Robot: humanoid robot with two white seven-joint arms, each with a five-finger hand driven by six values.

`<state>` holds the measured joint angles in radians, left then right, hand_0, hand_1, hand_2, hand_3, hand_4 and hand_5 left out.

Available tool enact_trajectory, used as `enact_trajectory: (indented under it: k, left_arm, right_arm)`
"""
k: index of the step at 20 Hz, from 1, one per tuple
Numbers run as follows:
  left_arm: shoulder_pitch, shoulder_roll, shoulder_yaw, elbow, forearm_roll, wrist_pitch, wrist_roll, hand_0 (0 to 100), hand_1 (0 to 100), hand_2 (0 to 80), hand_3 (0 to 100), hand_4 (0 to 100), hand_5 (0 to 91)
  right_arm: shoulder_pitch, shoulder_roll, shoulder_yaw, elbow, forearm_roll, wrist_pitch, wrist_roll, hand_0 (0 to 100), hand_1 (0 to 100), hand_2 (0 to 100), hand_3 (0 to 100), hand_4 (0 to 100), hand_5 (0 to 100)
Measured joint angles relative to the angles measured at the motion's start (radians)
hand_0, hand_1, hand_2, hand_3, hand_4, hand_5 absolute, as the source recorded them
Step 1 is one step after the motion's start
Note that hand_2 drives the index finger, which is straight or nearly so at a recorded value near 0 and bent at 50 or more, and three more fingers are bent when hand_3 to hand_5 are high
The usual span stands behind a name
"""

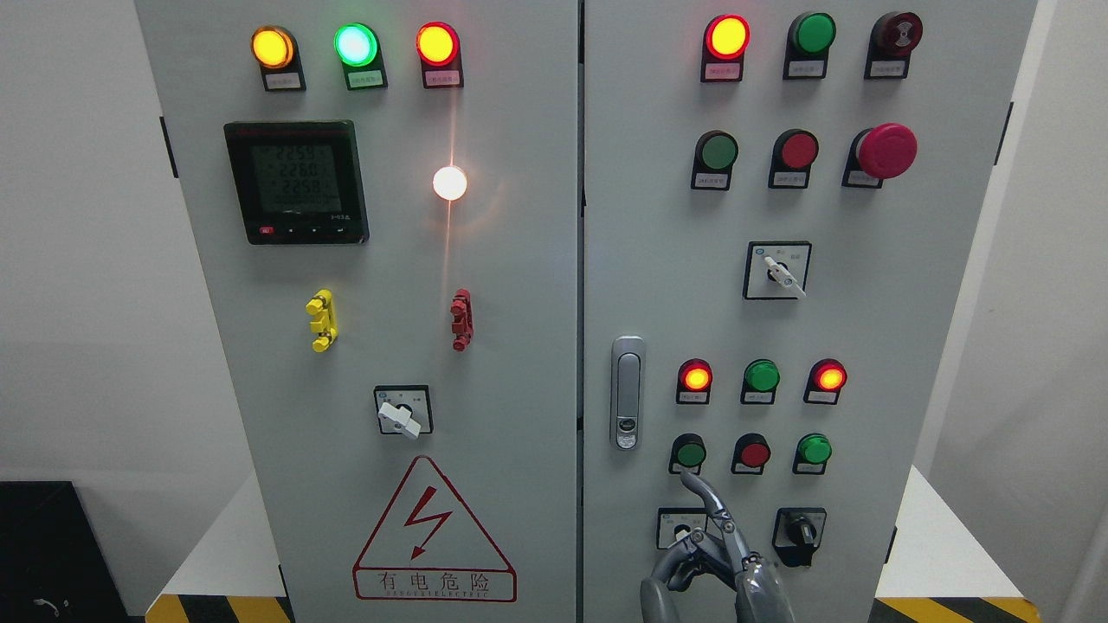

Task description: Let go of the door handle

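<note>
The silver door handle (pixel 628 394) stands upright in its recess near the left edge of the cabinet's right door (pixel 866 329). Both doors look closed. My right hand (pixel 705 541) rises from the bottom edge, below and to the right of the handle and apart from it. It holds nothing. Its index finger (pixel 705 497) points up towards a dark green button (pixel 690 452), and the other fingers are loosely bent. My left hand does not show.
The right door carries lit red and green lamps, push buttons, a red mushroom stop button (pixel 885 150) and rotary switches (pixel 798 529). The left door (pixel 372 346) has a meter (pixel 296 182), lamps, a selector switch (pixel 401 414) and a lightning warning sign (pixel 433 536).
</note>
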<state>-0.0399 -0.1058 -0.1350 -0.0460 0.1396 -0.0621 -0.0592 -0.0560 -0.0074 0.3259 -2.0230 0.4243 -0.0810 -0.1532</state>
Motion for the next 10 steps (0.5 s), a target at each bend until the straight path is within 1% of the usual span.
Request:
enact_trajectory:
  k: [4,7,10]
  left_arm:
    - [0.000,0.000,0.000,0.000,0.000,0.000,0.000,12,56,0.0,0,0,0.0]
    - [0.000,0.000,0.000,0.000,0.000,0.000,0.000,12,56,0.0,0,0,0.0]
    - [0.000,0.000,0.000,0.000,0.000,0.000,0.000,12,56,0.0,0,0,0.0]
  right_arm:
    - [-0.029,0.004,0.000,0.001,0.092,0.061,-0.002,52,35,0,95,99,100]
    - [-0.050,0.015,0.000,0.002,0.161,0.103,-0.002,53,35,0,96,100,100]
    - [-0.065,0.027,0.001,0.005,0.243,0.130,-0.005,53,34,0,98,100,100]
